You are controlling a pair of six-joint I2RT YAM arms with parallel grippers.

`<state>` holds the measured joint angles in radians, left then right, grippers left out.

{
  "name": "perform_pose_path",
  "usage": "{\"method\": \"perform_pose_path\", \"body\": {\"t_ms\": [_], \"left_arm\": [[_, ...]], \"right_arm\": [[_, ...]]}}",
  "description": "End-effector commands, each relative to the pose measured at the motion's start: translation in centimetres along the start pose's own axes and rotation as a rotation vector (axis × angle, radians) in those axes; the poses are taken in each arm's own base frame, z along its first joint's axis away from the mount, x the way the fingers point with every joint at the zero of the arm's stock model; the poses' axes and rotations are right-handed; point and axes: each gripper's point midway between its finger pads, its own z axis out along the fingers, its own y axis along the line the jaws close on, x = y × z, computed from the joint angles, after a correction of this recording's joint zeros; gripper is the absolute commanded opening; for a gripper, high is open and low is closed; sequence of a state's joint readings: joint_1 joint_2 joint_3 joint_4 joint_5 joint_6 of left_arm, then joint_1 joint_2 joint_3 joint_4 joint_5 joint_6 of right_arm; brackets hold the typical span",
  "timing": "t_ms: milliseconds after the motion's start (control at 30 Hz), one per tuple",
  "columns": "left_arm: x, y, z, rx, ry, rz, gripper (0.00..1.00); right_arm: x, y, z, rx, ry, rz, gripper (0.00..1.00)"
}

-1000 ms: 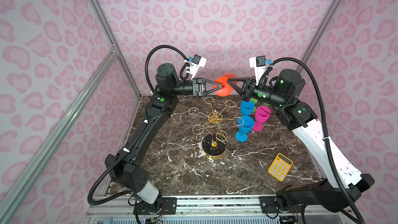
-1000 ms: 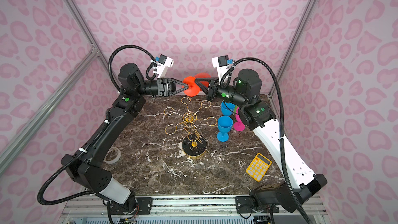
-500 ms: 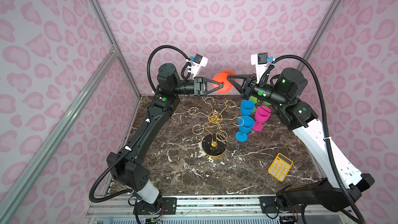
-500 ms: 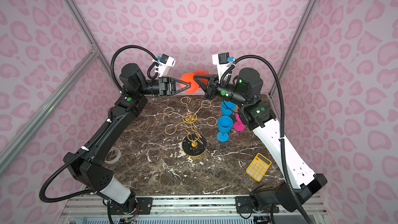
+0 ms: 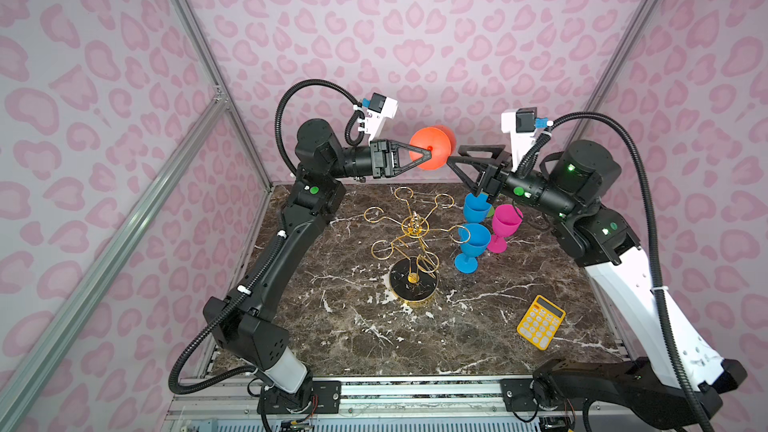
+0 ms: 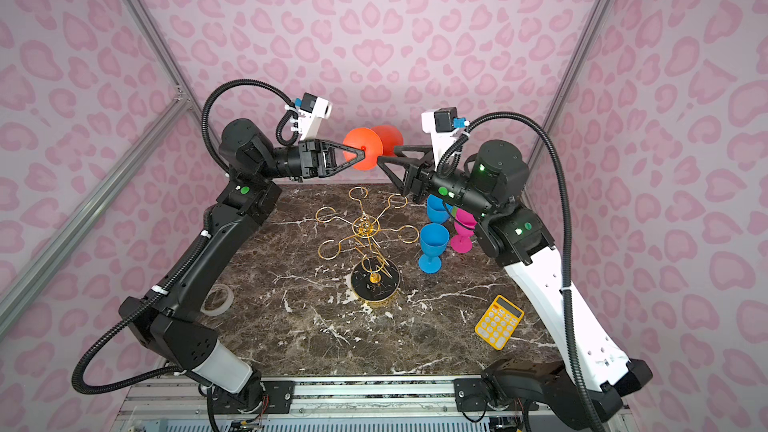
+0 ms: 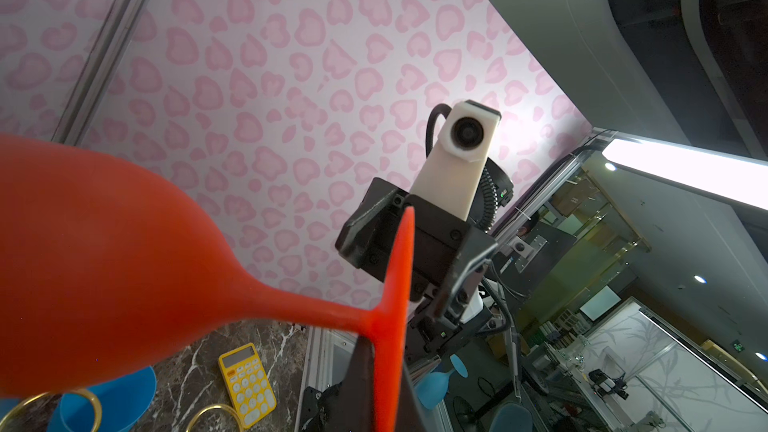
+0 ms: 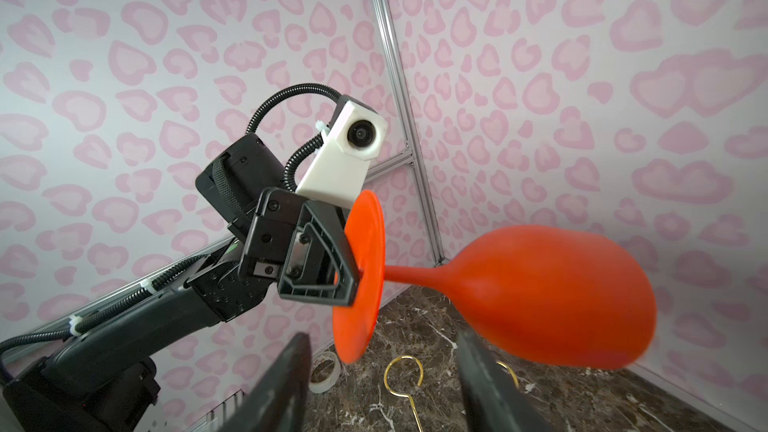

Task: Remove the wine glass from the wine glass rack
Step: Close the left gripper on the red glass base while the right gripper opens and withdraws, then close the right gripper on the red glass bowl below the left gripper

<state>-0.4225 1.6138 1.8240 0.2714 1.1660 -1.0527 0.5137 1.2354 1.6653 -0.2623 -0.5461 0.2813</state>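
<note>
- Orange-red plastic wine glass (image 8: 540, 297) lies on its side in the air, above and behind the gold wire wine glass rack (image 5: 409, 238), clear of its loops.
- Left gripper (image 8: 352, 282) is clamped tight on the glass's round foot.
- Right gripper (image 6: 386, 154) is spread wide just beside the glass and grips nothing.
</note>
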Motion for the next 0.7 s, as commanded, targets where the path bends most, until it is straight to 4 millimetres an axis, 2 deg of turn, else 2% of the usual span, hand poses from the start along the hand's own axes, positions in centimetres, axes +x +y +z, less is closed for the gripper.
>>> {"method": "perform_pose_path", "body": {"t_ms": [0,67,133,200,433,667], "left_arm": [[-1.4,-0.9,0.1,0.015,-0.044,0.023,0.04],[-1.7,-0.6,0.2,0.013,-0.054,0.004,0.04],[-1.9,-0.4,0.2,0.017,-0.060,-0.013,0.04],[-2.0,-0.4,0.2,0.014,-0.067,-0.022,0.04],[-2.2,-1.0,0.1,0.016,-0.078,-0.041,0.04],[-2.5,-1.0,0.2,0.023,-0.096,-0.082,0.04]], "right_arm": [[1.4,-2.2,-1.9,0.135,0.017,-0.102,0.82],[2.1,-3.2,-2.8,0.178,0.013,-0.151,0.89],[3.7,-4.6,-3.2,0.233,0.020,-0.214,0.97],[4.4,-5.4,-3.1,0.257,0.002,-0.275,0.98],[4.0,-7.3,-1.5,0.313,-0.060,-0.470,0.98],[3.1,-7.5,0.8,0.282,-0.120,-0.578,0.98]]}}
